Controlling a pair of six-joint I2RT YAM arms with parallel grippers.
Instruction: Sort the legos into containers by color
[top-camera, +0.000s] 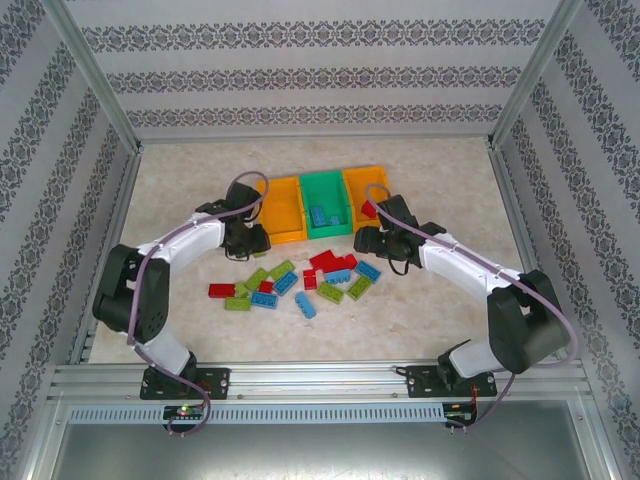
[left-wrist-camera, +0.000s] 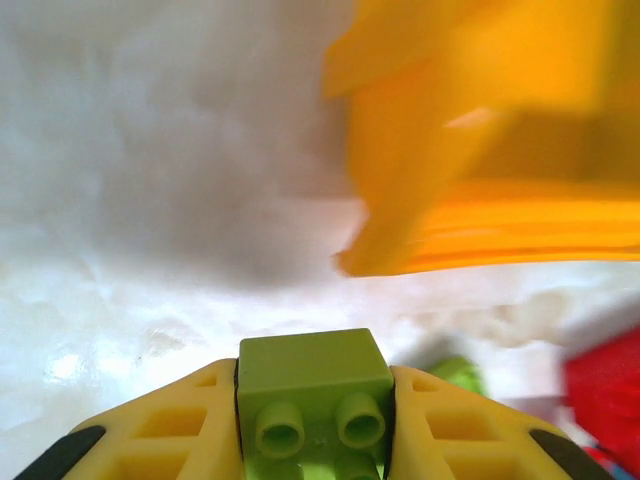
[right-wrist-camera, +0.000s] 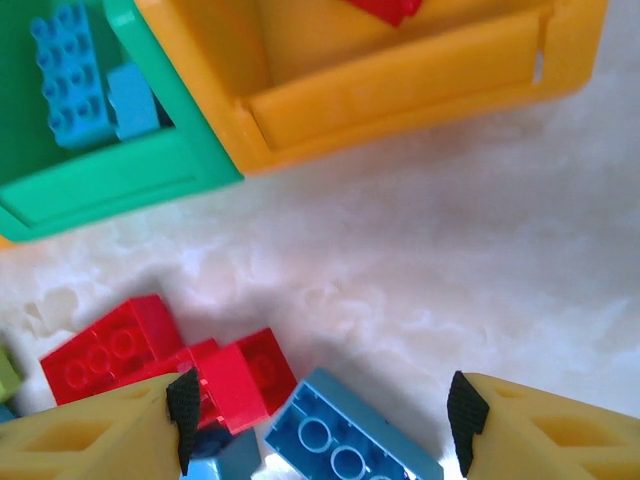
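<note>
My left gripper (left-wrist-camera: 315, 440) is shut on a lime green lego (left-wrist-camera: 315, 385), its yellow fingers pressed against both sides. In the top view this gripper (top-camera: 247, 240) sits just in front of the left orange container (top-camera: 285, 210). My right gripper (right-wrist-camera: 322, 420) is open and low over the pile, with a blue lego (right-wrist-camera: 345, 440) lying studs-down between its fingers and untouched; red legos (right-wrist-camera: 110, 350) lie by its left finger. The green container (right-wrist-camera: 110, 185) holds blue legos (right-wrist-camera: 68, 80). The right orange container (right-wrist-camera: 400, 90) holds a red lego (right-wrist-camera: 385, 8).
Loose red, blue and green legos (top-camera: 300, 280) are scattered in front of the containers between the two arms. The left orange container (left-wrist-camera: 480, 150) looms close at the upper right of the left wrist view. Patterned walls and metal posts enclose the table.
</note>
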